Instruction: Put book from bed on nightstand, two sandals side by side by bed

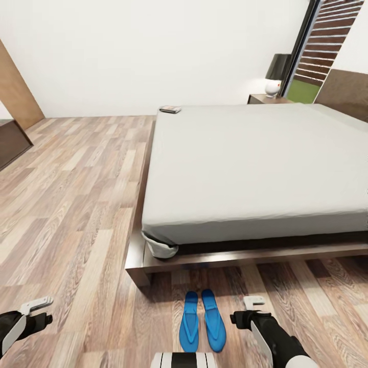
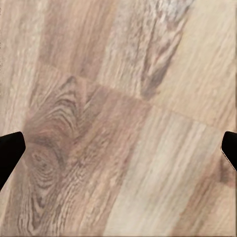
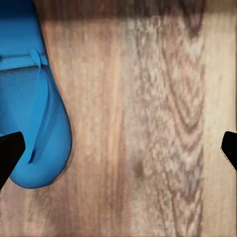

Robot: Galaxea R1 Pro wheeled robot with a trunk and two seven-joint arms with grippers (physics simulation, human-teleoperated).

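2 bright blue sandals (image 1: 202, 320) lie flat, side by side, low centre on the plank floor before the bed (image 1: 255, 168). The book (image 1: 170, 109) rests at the mattress's upper-left corner; a nightstand (image 1: 268, 98) stands upper right.

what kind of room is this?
Most likely a bedroom: a low platform bed with a grey mattress, a nightstand carrying a lamp beside it, and blue sandals on the wood-plank floor.

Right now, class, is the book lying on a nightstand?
No. In the head view the book lies on the far corner of the bed, apart from the nightstand.
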